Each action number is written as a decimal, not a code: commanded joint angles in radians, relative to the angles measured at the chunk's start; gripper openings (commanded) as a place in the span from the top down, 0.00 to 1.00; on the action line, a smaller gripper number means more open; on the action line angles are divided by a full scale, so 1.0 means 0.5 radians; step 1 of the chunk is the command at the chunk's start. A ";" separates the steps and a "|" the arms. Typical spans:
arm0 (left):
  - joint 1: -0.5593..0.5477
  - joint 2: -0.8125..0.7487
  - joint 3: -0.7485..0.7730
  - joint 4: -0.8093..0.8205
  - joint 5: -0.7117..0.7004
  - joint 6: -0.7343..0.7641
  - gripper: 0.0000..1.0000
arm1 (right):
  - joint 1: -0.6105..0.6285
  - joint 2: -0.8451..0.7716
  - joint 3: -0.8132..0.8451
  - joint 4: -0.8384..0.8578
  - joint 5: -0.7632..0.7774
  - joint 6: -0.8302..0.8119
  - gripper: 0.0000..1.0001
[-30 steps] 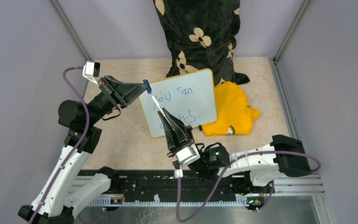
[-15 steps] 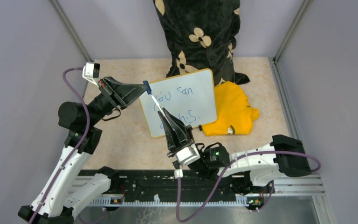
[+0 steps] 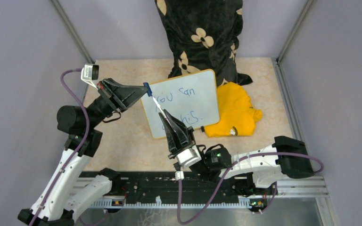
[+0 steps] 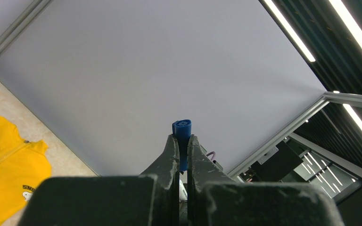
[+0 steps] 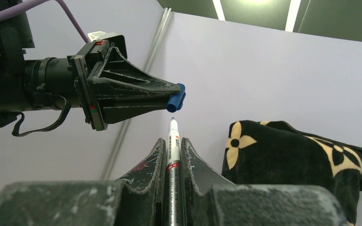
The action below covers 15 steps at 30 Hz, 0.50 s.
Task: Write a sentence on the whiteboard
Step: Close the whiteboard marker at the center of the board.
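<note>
Pinching a stubby blue cap (image 4: pixel 182 129), left jaws tight; right jaws snug round a slim white marker (image 5: pixel 173 155).

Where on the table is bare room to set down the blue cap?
Bare table lies right of the yellow cloth, and at the near edge, left of the right pincer. The middle is crowded: whiteboard, yellow cloth, black flowered cloth behind.

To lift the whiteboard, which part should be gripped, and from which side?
Probably the left edge. The whiteboard lies flat and thin, so only its frame offers a hold. The yellow cloth lies against the right edge and the black flowered fabric crowds the far corner; the left side has bare table. Come in low from the left.
</note>
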 commanded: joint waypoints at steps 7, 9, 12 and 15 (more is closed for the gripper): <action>-0.012 -0.038 -0.023 0.029 -0.020 0.010 1.00 | 0.027 -0.012 0.104 0.359 0.002 0.012 1.00; -0.012 -0.038 -0.013 -0.016 -0.062 0.036 1.00 | 0.033 -0.016 0.098 0.358 0.004 0.011 1.00; -0.012 -0.028 0.002 -0.045 -0.114 0.051 1.00 | 0.041 -0.024 0.090 0.358 0.008 0.006 1.00; -0.012 -0.007 0.015 -0.035 -0.109 0.048 1.00 | 0.039 -0.036 0.082 0.361 0.011 0.004 1.00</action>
